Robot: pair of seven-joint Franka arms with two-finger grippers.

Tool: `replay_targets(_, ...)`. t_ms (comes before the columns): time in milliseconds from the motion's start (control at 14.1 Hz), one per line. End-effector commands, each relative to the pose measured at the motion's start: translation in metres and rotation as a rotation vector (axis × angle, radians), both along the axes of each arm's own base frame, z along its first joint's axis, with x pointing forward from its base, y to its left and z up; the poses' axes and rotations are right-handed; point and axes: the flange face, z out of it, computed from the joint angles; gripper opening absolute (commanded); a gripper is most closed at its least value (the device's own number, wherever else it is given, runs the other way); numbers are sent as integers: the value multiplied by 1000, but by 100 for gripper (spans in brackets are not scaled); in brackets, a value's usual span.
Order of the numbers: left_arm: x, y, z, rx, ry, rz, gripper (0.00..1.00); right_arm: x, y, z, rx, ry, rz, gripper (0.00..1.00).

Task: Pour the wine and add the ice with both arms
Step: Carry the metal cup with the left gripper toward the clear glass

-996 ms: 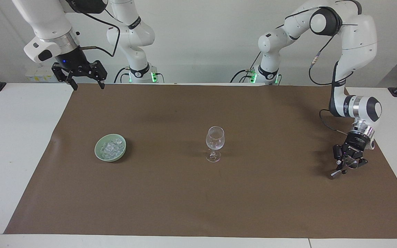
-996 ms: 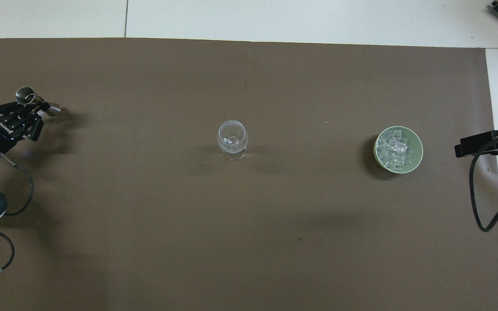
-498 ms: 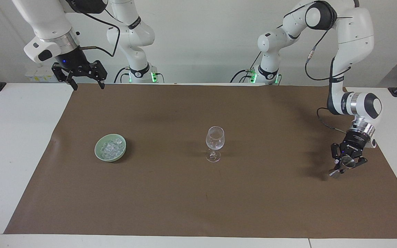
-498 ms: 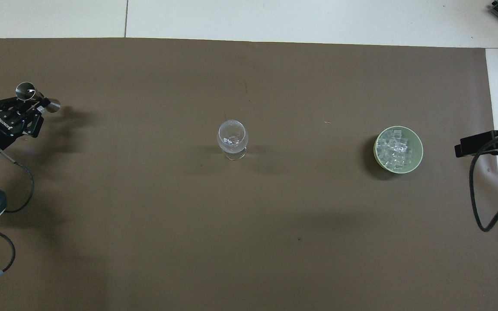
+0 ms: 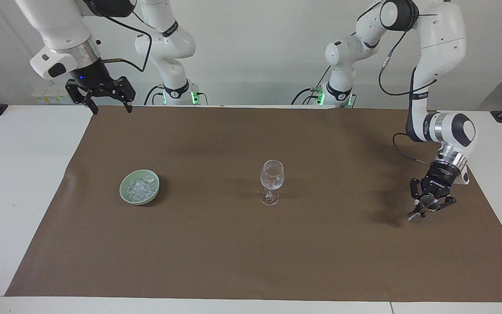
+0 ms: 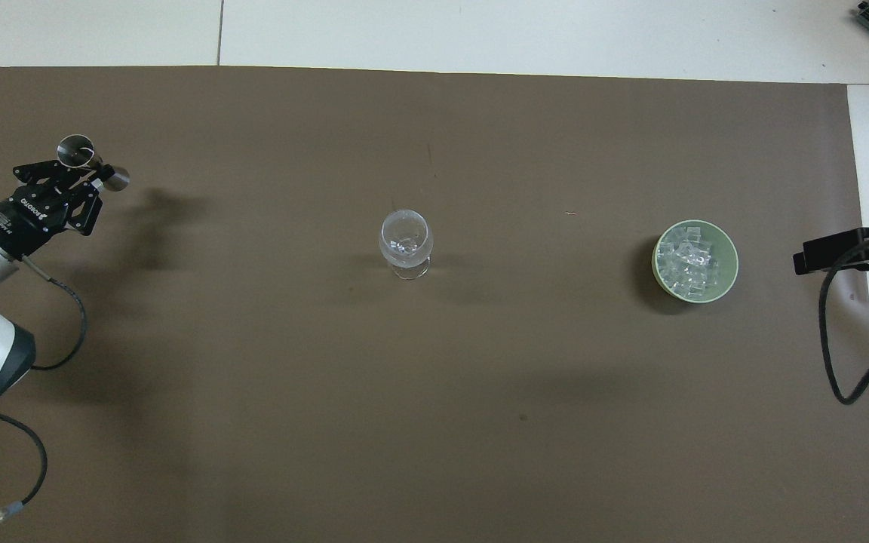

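Note:
A clear wine glass (image 5: 272,179) (image 6: 405,240) stands upright in the middle of the brown mat. The ice (image 5: 140,187) (image 6: 691,262) is heaped in a pale green bowl (image 5: 125,195) (image 6: 731,264) toward the right arm's end. My left gripper (image 5: 425,206) (image 6: 87,170) hangs low over the mat at the left arm's end, shut on a small double-ended metal measuring cup (image 5: 415,216) (image 6: 75,149) that lies tilted on its side. My right gripper (image 5: 111,109) (image 6: 849,253) waits open and empty, raised over the mat's edge at the bowl's end. No wine shows.
The brown mat (image 5: 251,261) covers most of the white table (image 5: 15,196), whose bare top shows at both ends. A black cable (image 6: 838,354) hangs from the right arm above the mat's edge.
My left gripper has carried the metal measuring cup a short way toward the wine glass. The right arm, glass and bowl have not moved.

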Motion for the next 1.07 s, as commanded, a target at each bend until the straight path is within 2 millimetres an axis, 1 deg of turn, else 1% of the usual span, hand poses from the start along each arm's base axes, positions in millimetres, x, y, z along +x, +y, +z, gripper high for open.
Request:
replay_targets(0,-13,-27,21,26,8,40,0,-7,-2,1,5,3,17,100)
replay_targets(71,-15,-37,27,30,10,54,0,-7,-2,1,5,3,17,100)
replay_targets(142,-18,-50,32,24,9,61,0,-7,-2,1,5,3,17,100)
replay_targets(213,-19,-64,35,21,13,70,0,-7,-2,0,5,5,17,100)
replay_targets(356,-22,-85,42,28,3,69,0,-7,-2,0,5,5,17,100)
replay_targets(498,-26,-110,47,34,-10,79,0,-7,-2,1,5,4,17,100)
replay_targets(783,-30,-158,49,40,-6,76,0,-7,-2,1,5,3,17,100)
replay_targets(854,-30,-165,50,51,-18,76,0,-7,-2,1,5,3,17,100)
replay_targets(996,-32,-187,54,52,-13,76,0,-7,-2,0,5,5,17,100)
